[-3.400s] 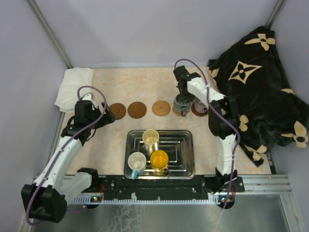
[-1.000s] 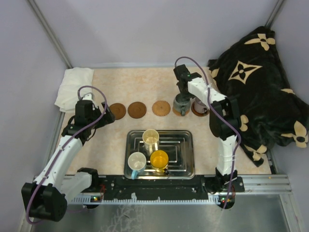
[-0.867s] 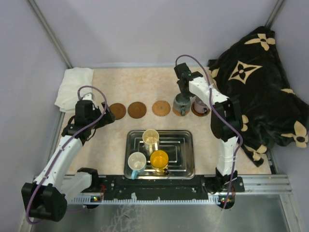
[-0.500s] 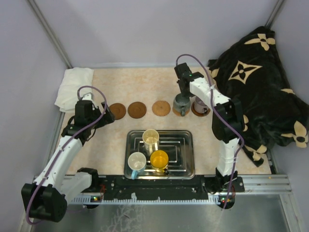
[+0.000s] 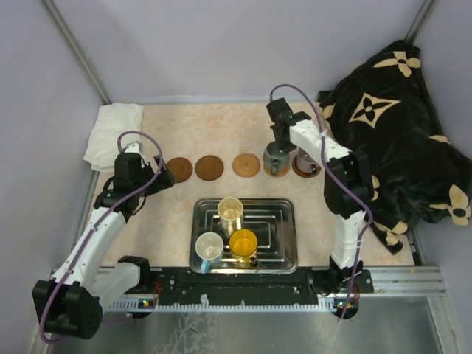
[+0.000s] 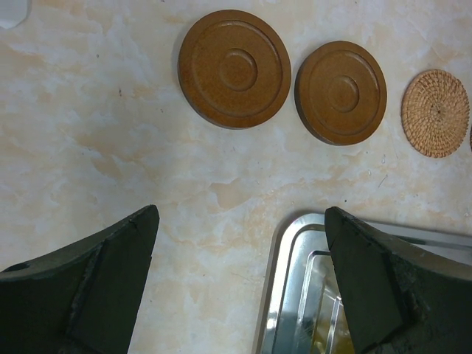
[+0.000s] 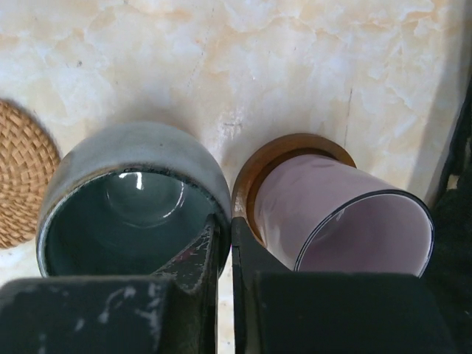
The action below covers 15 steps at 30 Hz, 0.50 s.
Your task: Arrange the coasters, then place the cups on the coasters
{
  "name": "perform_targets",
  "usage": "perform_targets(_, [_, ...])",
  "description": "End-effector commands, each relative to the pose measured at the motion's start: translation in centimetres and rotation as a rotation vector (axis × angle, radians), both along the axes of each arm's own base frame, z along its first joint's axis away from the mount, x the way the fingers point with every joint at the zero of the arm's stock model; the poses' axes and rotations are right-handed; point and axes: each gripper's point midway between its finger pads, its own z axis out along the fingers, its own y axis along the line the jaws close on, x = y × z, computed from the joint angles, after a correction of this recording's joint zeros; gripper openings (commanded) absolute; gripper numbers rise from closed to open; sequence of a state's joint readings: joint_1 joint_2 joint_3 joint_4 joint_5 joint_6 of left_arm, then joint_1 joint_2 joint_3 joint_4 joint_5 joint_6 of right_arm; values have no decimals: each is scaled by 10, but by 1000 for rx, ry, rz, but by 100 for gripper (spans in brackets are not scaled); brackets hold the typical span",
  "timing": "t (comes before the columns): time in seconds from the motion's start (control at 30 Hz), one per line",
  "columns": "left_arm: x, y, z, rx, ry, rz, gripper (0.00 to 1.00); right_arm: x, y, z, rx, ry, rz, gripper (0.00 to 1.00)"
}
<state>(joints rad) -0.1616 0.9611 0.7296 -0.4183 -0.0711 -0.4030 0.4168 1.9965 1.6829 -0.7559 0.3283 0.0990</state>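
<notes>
Marbled tabletop (image 7: 221, 44) lies under the right pincer (image 7: 225, 228), newly clenched on the grey cup (image 7: 125, 199) rim, hiding whatever sits beneath; purple cup (image 7: 332, 221) just right, wicker coaster (image 7: 18, 177) cut off left; left pincer (image 6: 241, 221) gapes

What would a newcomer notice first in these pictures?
A black blanket with cream flowers is heaped on the right. Next to it, the right jaws pinch the rim of a grey cup, beside a purple cup standing on a brown coaster. Three more cups sit in a steel tray near the arms' bases.
</notes>
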Motion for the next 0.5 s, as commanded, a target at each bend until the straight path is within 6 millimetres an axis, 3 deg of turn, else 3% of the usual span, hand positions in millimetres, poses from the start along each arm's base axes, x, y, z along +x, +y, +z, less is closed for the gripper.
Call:
perform_targets(0.0, [2, 3, 3, 14, -19, 3, 100, 9, 14, -1, 46, -21, -4, 0])
perform_targets(0.2, [2, 3, -2, 16, -12, 2, 100, 10, 12, 4, 45, -34, -22, 0])
perform_targets(0.47, [3, 3, -2, 16, -16, 2, 100, 15, 14, 42, 69, -116, 8, 0])
